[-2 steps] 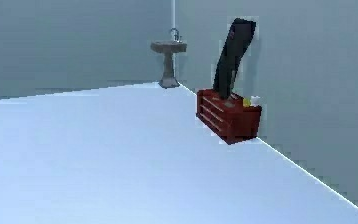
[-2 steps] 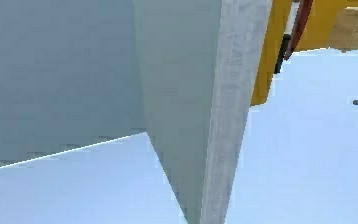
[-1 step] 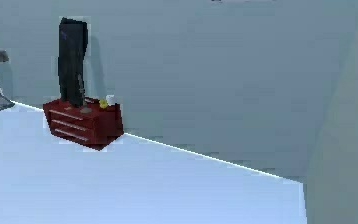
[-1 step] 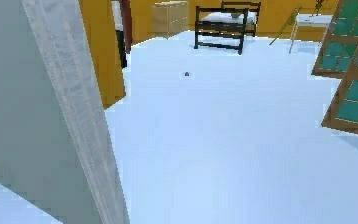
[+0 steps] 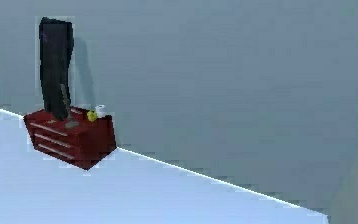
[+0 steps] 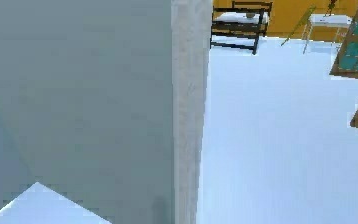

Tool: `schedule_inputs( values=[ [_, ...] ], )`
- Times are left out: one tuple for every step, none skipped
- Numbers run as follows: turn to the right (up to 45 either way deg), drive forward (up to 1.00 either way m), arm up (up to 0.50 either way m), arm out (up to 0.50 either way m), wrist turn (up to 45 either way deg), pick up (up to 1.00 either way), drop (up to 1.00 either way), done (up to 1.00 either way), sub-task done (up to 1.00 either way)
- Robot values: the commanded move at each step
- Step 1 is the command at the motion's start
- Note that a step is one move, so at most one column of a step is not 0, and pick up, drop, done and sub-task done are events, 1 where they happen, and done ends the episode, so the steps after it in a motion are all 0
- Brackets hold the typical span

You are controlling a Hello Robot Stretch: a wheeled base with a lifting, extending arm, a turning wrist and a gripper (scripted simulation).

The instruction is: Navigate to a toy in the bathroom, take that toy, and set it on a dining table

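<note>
It is facing a red chest (image 5: 70, 137) with a yellow blob (image 5: 92, 116) atop; grasping and delivery look pending; the fingers' state cannot be told.

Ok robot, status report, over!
Small yellow thing on red chest by the wall, maybe the toy. Bare floor up to it. Wall edge close on arm side.

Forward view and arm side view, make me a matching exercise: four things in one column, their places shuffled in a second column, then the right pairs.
Things
1. red chest
2. yellow thing
3. tall dark panel
4. dark bench

Places
A. by the orange wall, at the arm side view's top
B. on the floor against the grey wall
C. on the chest's top
D. rising above the chest

Pairs: 1-B, 2-C, 3-D, 4-A
</note>
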Motion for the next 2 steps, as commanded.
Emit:
schedule_inputs(
  values=[
    [-33.0, 0.0, 0.0, 0.0, 0.0, 0.0, 0.0, 0.0, 0.0],
    [0.0, 1.0, 0.0, 0.0, 0.0, 0.0, 0.0, 0.0, 0.0]
  ],
)
